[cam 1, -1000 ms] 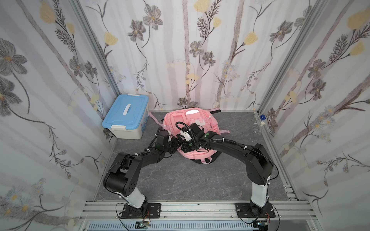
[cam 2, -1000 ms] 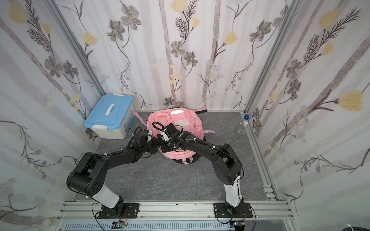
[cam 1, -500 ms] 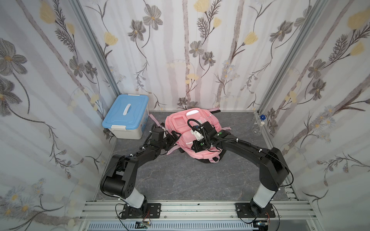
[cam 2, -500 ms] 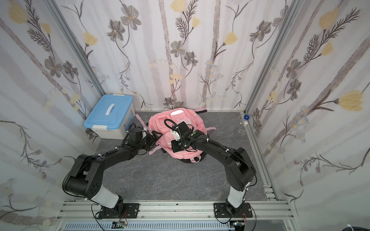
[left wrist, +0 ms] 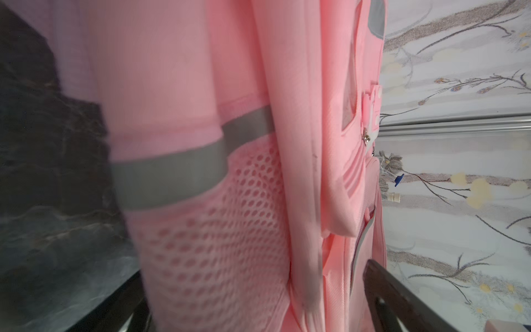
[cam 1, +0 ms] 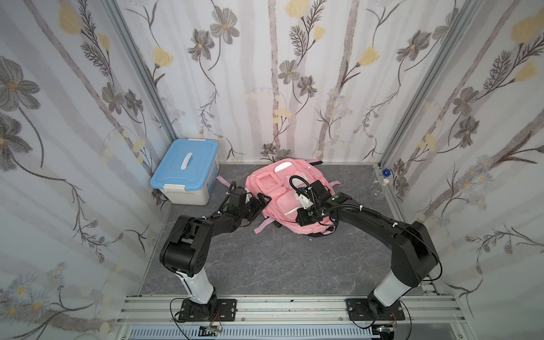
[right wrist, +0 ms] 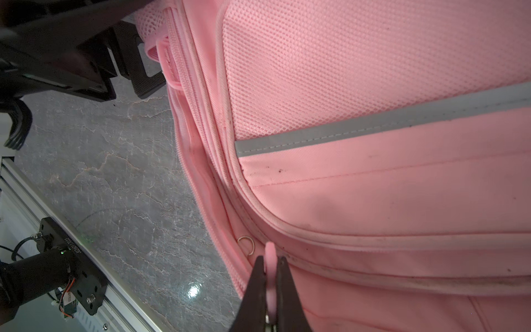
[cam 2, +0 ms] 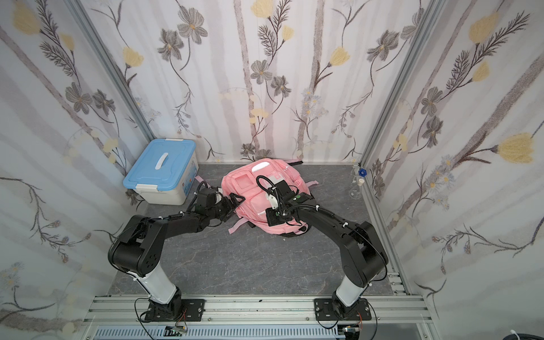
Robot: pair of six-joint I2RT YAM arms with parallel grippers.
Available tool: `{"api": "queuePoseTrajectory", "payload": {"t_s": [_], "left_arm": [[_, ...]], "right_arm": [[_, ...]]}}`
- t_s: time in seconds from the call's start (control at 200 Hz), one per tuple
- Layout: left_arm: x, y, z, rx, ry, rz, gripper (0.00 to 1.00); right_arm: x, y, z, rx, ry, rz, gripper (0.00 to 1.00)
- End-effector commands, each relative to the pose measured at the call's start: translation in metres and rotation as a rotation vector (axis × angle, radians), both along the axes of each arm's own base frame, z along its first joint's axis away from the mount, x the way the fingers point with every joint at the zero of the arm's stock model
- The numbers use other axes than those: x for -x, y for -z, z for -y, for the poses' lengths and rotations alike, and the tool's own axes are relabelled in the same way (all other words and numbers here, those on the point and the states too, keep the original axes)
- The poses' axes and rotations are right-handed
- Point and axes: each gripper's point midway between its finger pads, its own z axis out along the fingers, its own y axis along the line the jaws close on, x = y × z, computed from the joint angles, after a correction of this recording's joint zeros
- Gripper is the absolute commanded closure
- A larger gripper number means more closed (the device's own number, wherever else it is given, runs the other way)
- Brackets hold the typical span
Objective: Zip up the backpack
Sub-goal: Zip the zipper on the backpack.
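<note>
- The left gripper [cam 1: 261, 203] stood wide open at the backpack's near-left side. In the left wrist view its dark fingers [left wrist: 396, 301] flanked the mesh side pocket [left wrist: 218, 244] without clamping it.
- The pink backpack [cam 1: 265, 188] lay flat on the grey floor near the back wall, between the two arms.
- The right gripper [right wrist: 270, 274] was pinched shut on the pink zipper pull [right wrist: 269, 255], down at the bag's lower corner beside a small metal ring [right wrist: 247, 244].
- We judged the task part-way: the pull was in hand, but the two zipper tapes running on toward the mesh pocket looked parted, so that stretch was left to close. How much lay shut behind the pull we could not tell.
- Only the right wrist view showed the grip itself — in both top views the wrist hid the fingertips. Only the top views showed the whole bag and both arms together.
</note>
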Motion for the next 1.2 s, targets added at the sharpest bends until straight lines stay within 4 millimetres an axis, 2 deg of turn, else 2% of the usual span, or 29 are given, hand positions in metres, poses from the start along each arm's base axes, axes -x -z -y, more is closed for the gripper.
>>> {"api": "queuePoseTrajectory", "payload": {"t_s": [0.0, 0.275, 0.455, 0.535, 0.674, 0.784, 0.854, 1.009, 1.194], "left_arm": [[-0.011, -0.017, 0.011, 0.059, 0.024, 0.085, 0.01], [-0.014, -0.01, 0.021, 0.107, 0.064, 0.115, 0.16], [-0.017, -0.004, 0.032, 0.157, 0.106, 0.142, 0.2], [-0.018, -0.003, 0.036, 0.184, 0.124, 0.164, 0.27], [-0.021, -0.005, 0.04, 0.195, 0.142, 0.188, 0.48], [-0.02, -0.006, 0.04, 0.193, 0.139, 0.197, 0.83], [-0.018, -0.006, 0.038, 0.177, 0.133, 0.203, 1.0], [-0.012, -0.01, 0.034, 0.167, 0.114, 0.212, 1.0], [0.003, -0.015, 0.04, 0.133, 0.115, 0.193, 1.0]], "right_arm": [[-0.002, -0.007, -0.005, -0.038, -0.001, 0.016, 1.0], [-0.003, -0.003, -0.001, -0.059, 0.016, -0.005, 1.0], [-0.003, -0.001, 0.001, -0.083, 0.02, -0.028, 1.0], [-0.003, -0.002, 0.001, -0.087, 0.018, -0.032, 1.0], [-0.003, -0.004, 0.0, -0.094, 0.013, -0.033, 1.0], [-0.005, -0.003, 0.003, -0.089, 0.022, -0.03, 1.0], [-0.006, 0.0, 0.005, -0.083, 0.029, -0.033, 1.0], [-0.011, 0.001, 0.004, -0.082, 0.036, -0.027, 1.0], [-0.01, -0.008, -0.006, -0.082, 0.016, -0.003, 1.0]]}}
